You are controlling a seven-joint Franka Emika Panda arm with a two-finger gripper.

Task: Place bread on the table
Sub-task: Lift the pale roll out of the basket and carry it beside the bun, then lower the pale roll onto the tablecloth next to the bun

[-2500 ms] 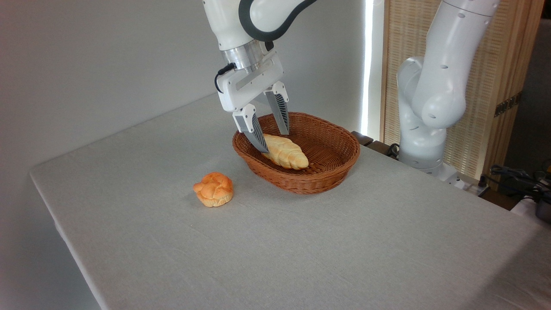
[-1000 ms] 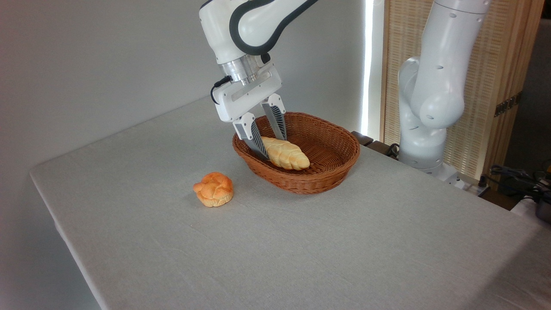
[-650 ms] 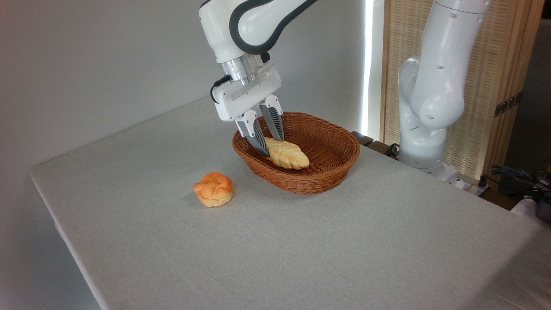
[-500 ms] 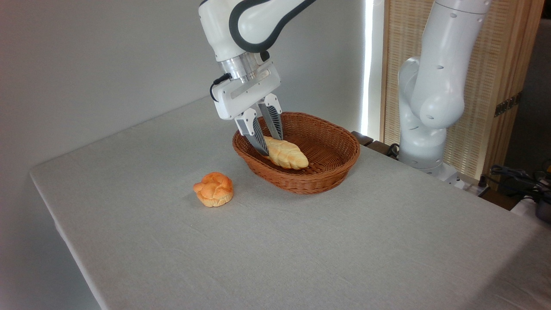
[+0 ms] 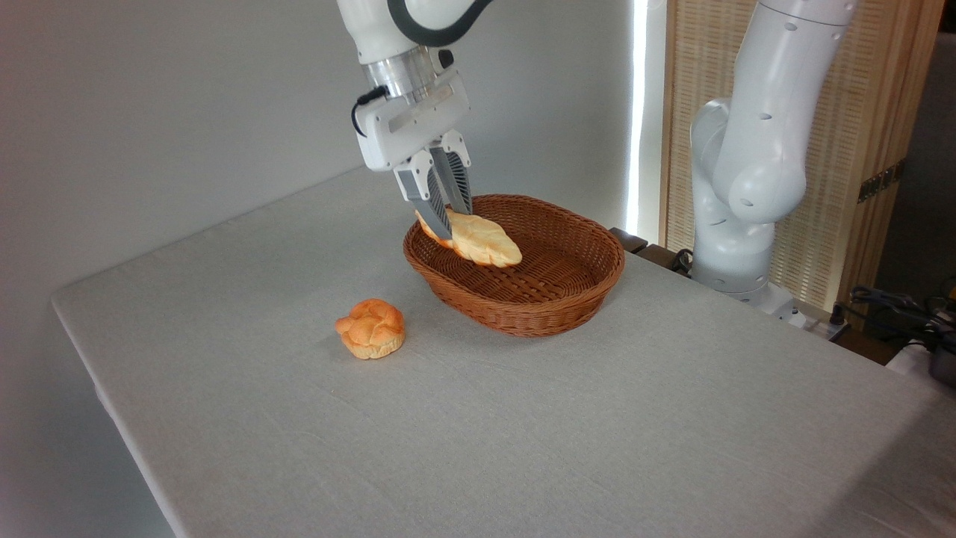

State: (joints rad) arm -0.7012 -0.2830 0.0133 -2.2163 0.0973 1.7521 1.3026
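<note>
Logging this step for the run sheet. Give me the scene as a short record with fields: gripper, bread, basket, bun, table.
gripper: shut on the bread, pinching its left end, above the basket
bread: pale braided loaf, lifted clear of the basket floor, tilted with its free end lower to the right
basket: brown oval wicker, nothing else visible inside, standing on the table
bun: round orange knotted bun on the cloth, left of the basket, not touching it
table: covered with light-grey cloth; bread not yet set down on it

No text, label, brand, number or sign can be read anywhere in this view; the white robot arm's casing carries no legible marking.
</note>
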